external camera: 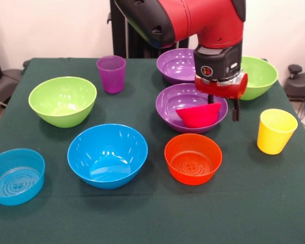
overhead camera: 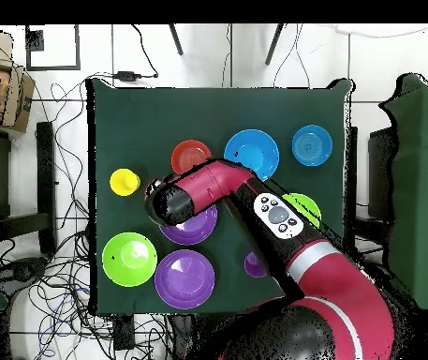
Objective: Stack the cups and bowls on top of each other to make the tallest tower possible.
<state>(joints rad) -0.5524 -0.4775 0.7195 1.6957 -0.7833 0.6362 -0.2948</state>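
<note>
My gripper [external camera: 222, 109] hangs over the right side of the near wide purple bowl [external camera: 168, 104]. It looks open, with one dark finger [external camera: 235, 109] hanging clear to the right of the small red-pink bowl [external camera: 199, 116]. That bowl sits tilted inside the purple bowl, its right rim under the gripper. Single on the cloth are the orange bowl [external camera: 193, 158], large blue bowl [external camera: 108, 155], small blue bowl [external camera: 15, 176], two lime green bowls [external camera: 62, 99] [external camera: 259, 76], far purple bowl [external camera: 175, 65], purple cup [external camera: 111, 73] and yellow cup [external camera: 276, 131]. In the overhead view the arm [overhead camera: 208, 187] hides the gripper.
The dark green table [external camera: 142, 218] carries everything. In the overhead view the yellow cup [overhead camera: 124, 181] and orange bowl [overhead camera: 190, 155] flank the arm's end. Cables and furniture surround the table [overhead camera: 105, 122] on the floor.
</note>
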